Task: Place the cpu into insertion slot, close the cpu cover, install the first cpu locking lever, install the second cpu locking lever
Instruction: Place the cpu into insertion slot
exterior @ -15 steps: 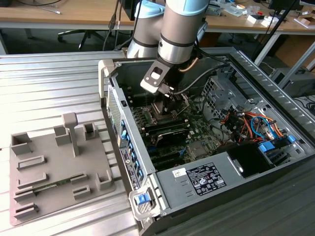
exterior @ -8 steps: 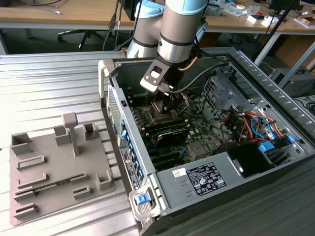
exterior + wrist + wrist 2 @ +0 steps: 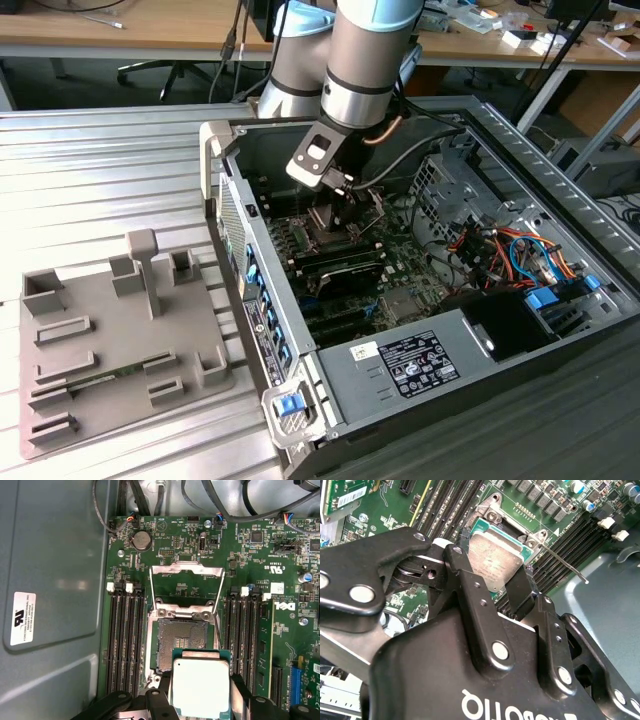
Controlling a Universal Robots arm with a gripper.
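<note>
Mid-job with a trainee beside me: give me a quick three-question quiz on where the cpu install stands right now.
1. True or false: the cpu is already seated in the socket.
2. The cpu cover is: A) closed over the socket; B) swung open, away from the socket; C) lying outside the computer case.
3. Fill in: the tool is shut on the ____.

Key
1. False. The socket's contact field is bare, and the cpu is held between the tool's fingers just over the socket's edge.
2. B.
3. cpu.
</note>
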